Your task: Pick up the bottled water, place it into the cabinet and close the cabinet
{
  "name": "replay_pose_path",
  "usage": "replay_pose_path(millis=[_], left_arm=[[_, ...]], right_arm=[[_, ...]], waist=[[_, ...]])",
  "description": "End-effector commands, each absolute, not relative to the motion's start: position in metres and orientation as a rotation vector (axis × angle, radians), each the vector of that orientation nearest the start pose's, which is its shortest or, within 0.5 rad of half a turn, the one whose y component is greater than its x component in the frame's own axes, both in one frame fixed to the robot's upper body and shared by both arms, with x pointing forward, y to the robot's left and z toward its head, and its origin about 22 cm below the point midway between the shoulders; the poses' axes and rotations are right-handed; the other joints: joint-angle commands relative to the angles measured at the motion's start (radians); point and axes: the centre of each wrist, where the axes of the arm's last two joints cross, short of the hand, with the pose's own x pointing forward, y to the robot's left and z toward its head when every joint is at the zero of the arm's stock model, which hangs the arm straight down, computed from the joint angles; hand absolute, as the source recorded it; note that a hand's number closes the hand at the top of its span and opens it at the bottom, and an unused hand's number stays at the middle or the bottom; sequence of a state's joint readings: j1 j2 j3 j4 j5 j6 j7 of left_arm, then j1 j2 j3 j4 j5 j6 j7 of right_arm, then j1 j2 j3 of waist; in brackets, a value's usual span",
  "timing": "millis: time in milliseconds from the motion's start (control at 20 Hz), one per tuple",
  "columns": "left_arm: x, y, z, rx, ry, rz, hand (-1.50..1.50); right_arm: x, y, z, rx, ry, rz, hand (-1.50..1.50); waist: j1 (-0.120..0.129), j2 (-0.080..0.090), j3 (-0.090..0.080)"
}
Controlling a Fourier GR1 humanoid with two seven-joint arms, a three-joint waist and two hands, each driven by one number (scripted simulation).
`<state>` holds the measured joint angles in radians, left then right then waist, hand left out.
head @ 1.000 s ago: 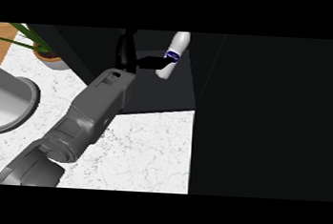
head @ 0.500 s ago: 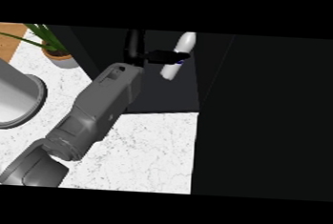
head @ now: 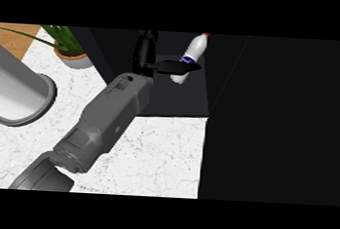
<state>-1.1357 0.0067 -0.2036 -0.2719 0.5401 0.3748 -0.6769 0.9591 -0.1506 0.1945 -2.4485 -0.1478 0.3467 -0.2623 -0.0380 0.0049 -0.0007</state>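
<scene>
We see the left hand stretched forward on a straight forearm into the cabinet, fingers open at the tilted bottled water.

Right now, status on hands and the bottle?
Left hand open at bottled water, at the dark cabinet opening. Right hand not in view. Potted plant and grey cylinder at view's left, apart from the bottle.
</scene>
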Motion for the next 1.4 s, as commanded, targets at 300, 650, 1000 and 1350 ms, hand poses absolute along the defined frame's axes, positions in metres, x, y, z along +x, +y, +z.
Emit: replay_pose_path(millis=[300,650,1000,1350], left_arm=[[0.391,0.08,0.015,-0.225,-1.872,0.005,-1.5],[0.349,0.062,0.015,-0.465,-1.864,0.032,-1.5],[0.295,0.066,0.008,-0.571,-1.875,0.037,-1.5],[0.268,0.113,0.018,-0.588,-1.842,0.006,1.5]], right_arm=[[0.032,-0.237,0.131,0.221,-1.842,0.072,-1.5],[0.038,-0.238,0.118,0.207,-1.826,0.081,-1.5],[0.033,-0.238,0.116,0.19,-1.823,0.11,-1.5],[0.037,-0.236,0.135,0.298,-1.813,0.357,1.5]], waist=[[0.023,-0.016,-0.001],[0.044,-0.016,0.0],[0.047,-0.017,0.001],[0.055,-0.012,0.0]])
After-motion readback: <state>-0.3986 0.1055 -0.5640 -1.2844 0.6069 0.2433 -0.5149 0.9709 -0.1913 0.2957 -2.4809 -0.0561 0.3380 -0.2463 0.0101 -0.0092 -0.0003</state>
